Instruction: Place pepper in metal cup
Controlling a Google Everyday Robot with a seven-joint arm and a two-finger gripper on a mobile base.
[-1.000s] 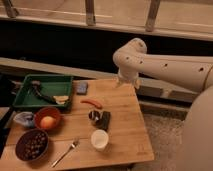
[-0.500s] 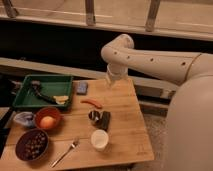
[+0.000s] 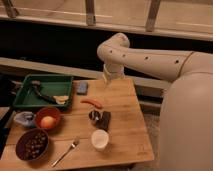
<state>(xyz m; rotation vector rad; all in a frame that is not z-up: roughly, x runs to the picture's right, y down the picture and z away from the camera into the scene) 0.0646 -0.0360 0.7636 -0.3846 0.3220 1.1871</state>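
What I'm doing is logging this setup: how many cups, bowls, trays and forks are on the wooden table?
Cups: 2, the metal cup and the white cup
Bowls: 2, the red bowl and the dark bowl
Trays: 1, the green tray
Forks: 1, the fork
Total: 6
The gripper hangs over the table's back edge, behind the pepper.

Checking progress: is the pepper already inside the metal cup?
No, the pepper lies on the table beyond the metal cup, while the gripper hangs over the table's far edge, apart from it.
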